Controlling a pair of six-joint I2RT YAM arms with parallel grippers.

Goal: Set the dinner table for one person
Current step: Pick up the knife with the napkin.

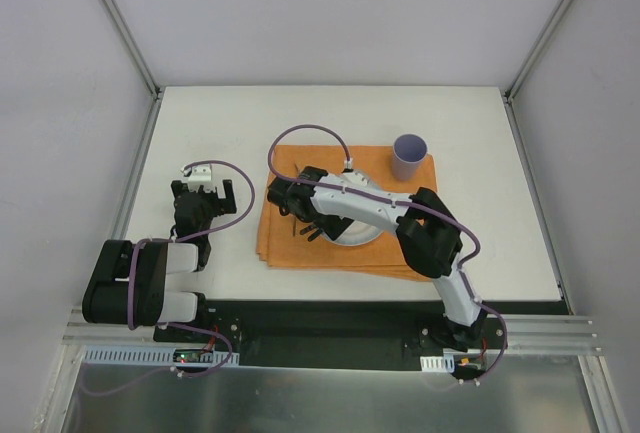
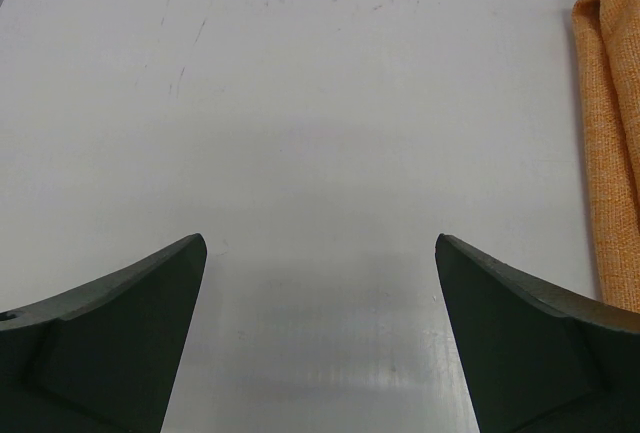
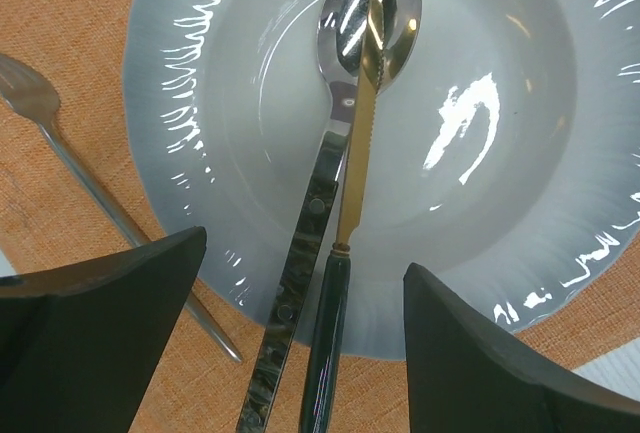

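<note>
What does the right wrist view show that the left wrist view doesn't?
Only right wrist: a white plate holding a spoon and a green-handled knife, with a fork on the orange placemat beside it. Only left wrist: a broad bare stretch of scratched dinner table. Both: the placemat, plus open fingers (right fingers, left fingers).
</note>
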